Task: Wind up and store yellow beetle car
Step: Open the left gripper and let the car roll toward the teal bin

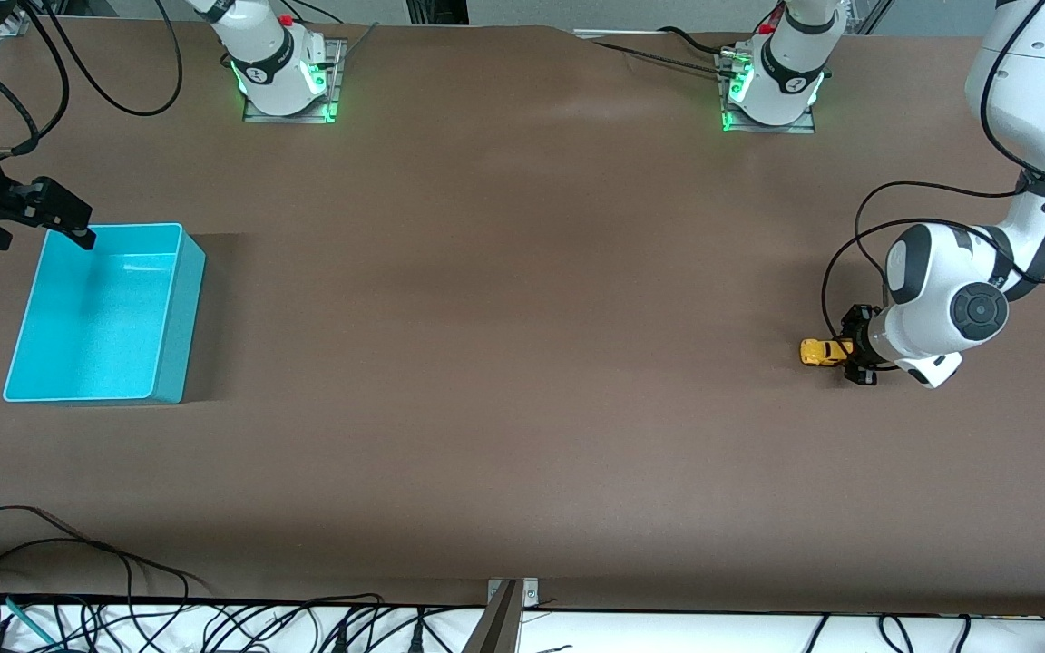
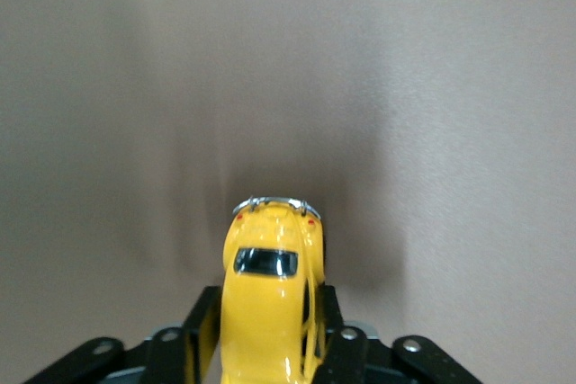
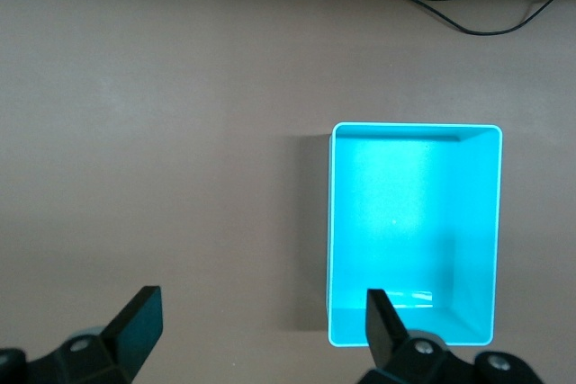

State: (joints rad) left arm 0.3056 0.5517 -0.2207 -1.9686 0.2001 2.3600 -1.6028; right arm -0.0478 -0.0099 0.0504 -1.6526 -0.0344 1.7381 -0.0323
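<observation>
Toward the lower right of the front view, at the left arm's end of the brown counter [image 1: 522,381], the yellow beetle car [image 1: 821,352] sits on its wheels with the left gripper [image 1: 856,357] low around one end of it. In the left wrist view the jaws are opening from the car's [image 2: 268,308] flanks, a black finger [image 2: 200,334] to each side, so the hold is being released, with only part of the body between them. At the middle left of the front view, well apart from the car and at the right arm's end of the counter, stands the turquoise bin [image 1: 180,313], which appears empty. In the upper left the right gripper [image 1: 58,214] hangs over the bin's rim, jaws spread wide and holding nothing, waiting. From here the risk is in the winding stroke: dragging the car to load its spring could let the smooth, rounded shell slip or twist out of so short a grip. Letting go could send it rolling off across the open counter.
</observation>
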